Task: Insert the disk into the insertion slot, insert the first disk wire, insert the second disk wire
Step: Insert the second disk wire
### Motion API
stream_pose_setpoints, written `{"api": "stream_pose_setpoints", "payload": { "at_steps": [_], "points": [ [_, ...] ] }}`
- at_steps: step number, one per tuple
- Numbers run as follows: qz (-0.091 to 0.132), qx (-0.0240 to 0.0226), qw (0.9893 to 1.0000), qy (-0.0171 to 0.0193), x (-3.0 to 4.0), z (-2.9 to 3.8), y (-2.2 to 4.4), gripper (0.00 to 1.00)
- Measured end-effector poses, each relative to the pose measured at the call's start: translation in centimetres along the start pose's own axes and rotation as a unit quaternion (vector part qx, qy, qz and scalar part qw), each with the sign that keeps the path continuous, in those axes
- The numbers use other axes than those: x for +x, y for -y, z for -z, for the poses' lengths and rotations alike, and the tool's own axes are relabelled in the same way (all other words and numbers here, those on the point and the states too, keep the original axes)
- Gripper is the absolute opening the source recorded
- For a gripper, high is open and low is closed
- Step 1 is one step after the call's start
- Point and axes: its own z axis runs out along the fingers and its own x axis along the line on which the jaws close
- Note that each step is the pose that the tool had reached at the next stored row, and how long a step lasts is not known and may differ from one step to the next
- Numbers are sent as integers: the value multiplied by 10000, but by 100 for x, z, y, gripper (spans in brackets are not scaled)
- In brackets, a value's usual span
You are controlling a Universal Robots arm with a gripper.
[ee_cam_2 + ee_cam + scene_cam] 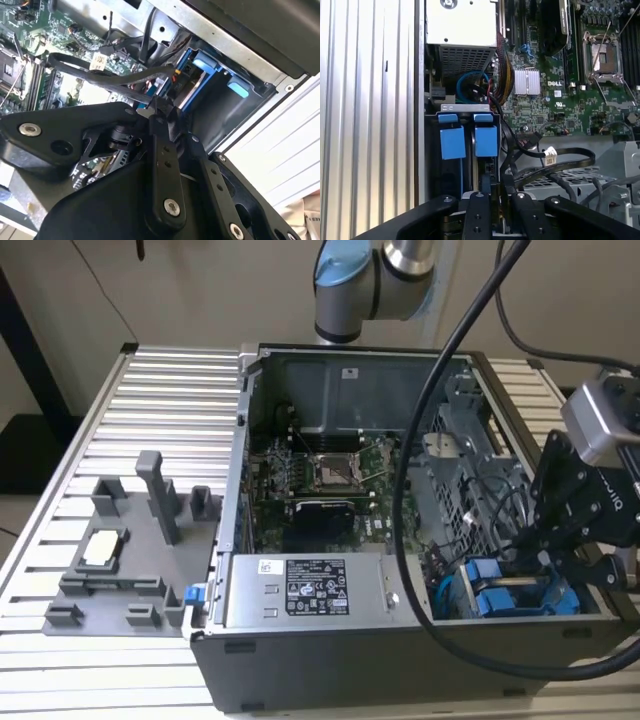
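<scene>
In the exterior view my gripper (pixel 522 562) reaches down into the open computer case at the drive cage (pixel 470 612) in the near corner on the exterior view's right. Two blue carriers stand side by side in that cage. The disk (pixel 485 141) sits in the insertion slot (pixel 465 107), beside the other blue-tabbed carrier (pixel 452 142). My gripper (pixel 495 192) hangs right at the disk's rear edge. Its fingers (pixel 160 150) stand close together on a black wire plug. A flat black wire (pixel 100 75) runs from the board toward the disk.
The motherboard (pixel 330 480) fills the case floor, and the power supply (pixel 300 590) lies along the near wall. Loose black cables (pixel 560 160) cross beside the perforated cage (pixel 570 180). A grey fixture plate (pixel 120 540) lies on the ribbed table at the exterior view's left.
</scene>
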Motion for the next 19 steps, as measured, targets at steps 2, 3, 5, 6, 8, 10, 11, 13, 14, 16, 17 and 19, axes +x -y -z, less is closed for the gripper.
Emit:
{"api": "stream_pose_setpoints", "payload": {
  "at_steps": [2, 3, 5, 6, 8, 10, 11, 13, 14, 16, 17, 19],
  "points": [
    [-4, 1, 10000, 0, 1, -3, -2, 22],
    [-6, 1, 10000, 0, 1, -4, -4, 16],
    [-7, 5, 10000, 2, 1, -6, -11, 16],
    [-6, 11, 10000, 2, 1, -7, -14, 16],
    [0, 44, 10000, 1, 1, -10, -42, 16],
    [6, 82, 10000, 2, 1, -16, -81, 16],
    [12, 116, 9999, 1, 0, -19, -99, 16],
    [34, 252, 9997, -14, -13, -26, -127, 16],
    [48, 340, 9994, -26, -22, -29, -135, 16],
    [73, 507, 9987, -71, -38, -34, -155, 16],
    [80, 573, 9983, -106, -43, -37, -168, 16],
    [88, 668, 9975, -198, -48, -43, -194, 16]
  ]
}}
